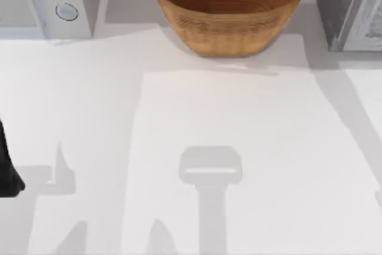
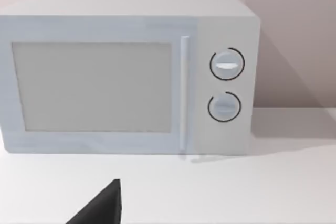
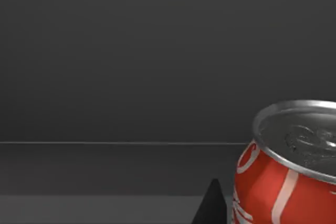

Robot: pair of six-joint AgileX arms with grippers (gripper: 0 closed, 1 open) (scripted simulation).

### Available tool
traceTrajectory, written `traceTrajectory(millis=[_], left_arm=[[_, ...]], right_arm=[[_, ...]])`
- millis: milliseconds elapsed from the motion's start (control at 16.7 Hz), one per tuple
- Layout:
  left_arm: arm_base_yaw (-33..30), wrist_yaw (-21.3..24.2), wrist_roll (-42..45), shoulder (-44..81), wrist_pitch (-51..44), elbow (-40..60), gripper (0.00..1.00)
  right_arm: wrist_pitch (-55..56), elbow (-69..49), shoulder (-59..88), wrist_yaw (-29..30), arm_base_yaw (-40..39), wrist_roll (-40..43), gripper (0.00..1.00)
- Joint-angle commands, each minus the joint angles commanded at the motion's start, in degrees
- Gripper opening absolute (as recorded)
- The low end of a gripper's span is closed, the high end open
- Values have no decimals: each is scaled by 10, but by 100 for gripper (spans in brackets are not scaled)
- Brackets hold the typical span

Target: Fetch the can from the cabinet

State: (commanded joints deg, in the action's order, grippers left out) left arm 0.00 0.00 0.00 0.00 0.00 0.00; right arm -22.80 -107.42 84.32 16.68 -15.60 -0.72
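Jaws on both arms are showing too little for me to tell whether they are released or clenched. On the right arm, one dark fingertip (image 3: 212, 205) is poking up just beside the red can (image 3: 286, 169), not visibly touching it. That can is standing upright inside a dark cabinet (image 3: 131, 51), its silver lid facing up, with the cabinet's grey floor and back wall lying behind it.

From above, the cabinet's grey outer wall (image 1: 346, 7) is sitting at the far right corner of the white counter (image 1: 239, 117), to the right of the woven basket (image 1: 230, 7). That basket is resting at the counter's far edge, near the middle. A white microwave (image 1: 48, 1) is occupying the far left corner, left of the basket and well apart from it, with its door shut and two round dials stacked beside the handle.

Left of the basket and nearer the front, the left arm (image 1: 7, 171) is idling at the counter's left edge, its wrist camera facing the microwave. A pale pinkish wall (image 2: 294, 35) is rising behind the microwave.
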Motion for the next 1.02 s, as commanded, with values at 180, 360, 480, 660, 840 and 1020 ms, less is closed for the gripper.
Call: traceTrajectory(millis=[180,360,480,660,840,1020], left_arm=[[0,0,0,0,0,0,100],[0,0,0,0,0,0,100],[0,0,0,0,0,0,100],[0,0,0,0,0,0,100],[0,0,0,0,0,0,100],[0,0,0,0,0,0,100]], right_arm=[[-87,5,-95,32,-33,0,0],[-133,9,-143,66,-68,1,0],[-137,10,-147,69,-71,1,0],[-135,9,-146,68,-69,0,0],[-126,45,-166,59,-63,1,0],[-100,135,-219,39,-47,2,0]])
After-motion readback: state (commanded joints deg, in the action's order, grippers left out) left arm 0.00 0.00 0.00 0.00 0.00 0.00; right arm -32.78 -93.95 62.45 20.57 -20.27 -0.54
